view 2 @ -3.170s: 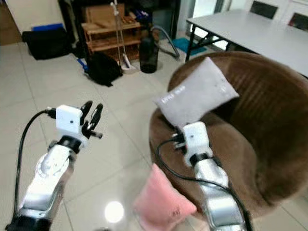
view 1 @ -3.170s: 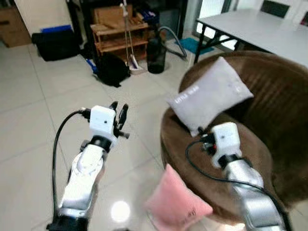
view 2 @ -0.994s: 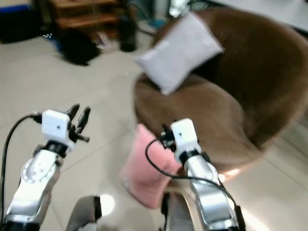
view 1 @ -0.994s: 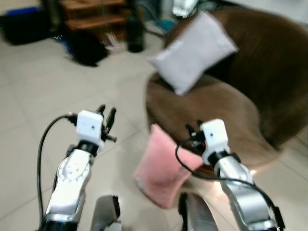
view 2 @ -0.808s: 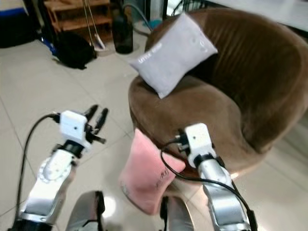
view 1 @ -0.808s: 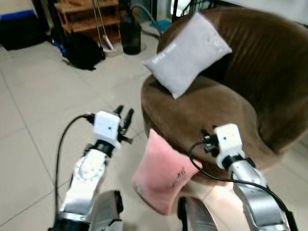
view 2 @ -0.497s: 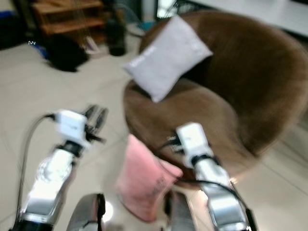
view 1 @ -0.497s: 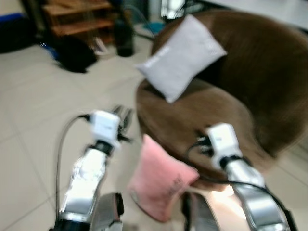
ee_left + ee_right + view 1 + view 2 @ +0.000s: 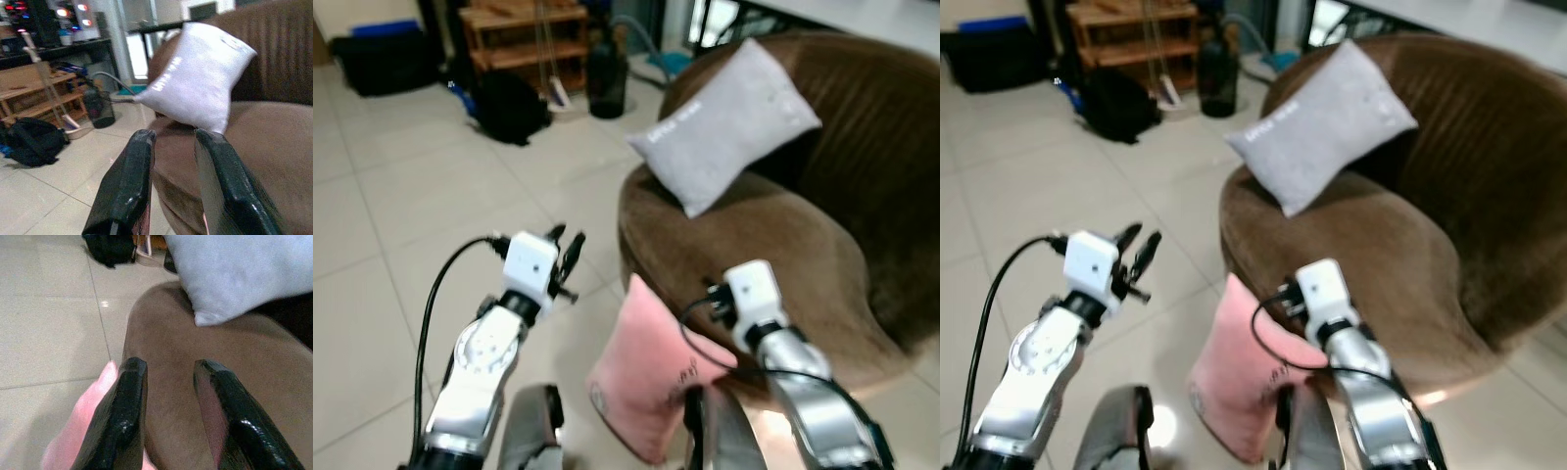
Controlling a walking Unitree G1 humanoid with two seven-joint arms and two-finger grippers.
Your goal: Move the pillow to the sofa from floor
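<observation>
The pink pillow (image 9: 651,377) stands on the floor (image 9: 401,225) leaning against the front of the brown sofa (image 9: 773,245); its lower edge is partly cut off by my legs and the print on it is too blurred to read. My right gripper (image 9: 168,416) hangs just above its upper corner, fingers apart and holding nothing, while my left gripper (image 9: 566,253) is raised to the pillow's left, apart from it, fingers likewise parted and empty. On the sofa seat a grey pillow (image 9: 724,122) leans tilted against the backrest.
</observation>
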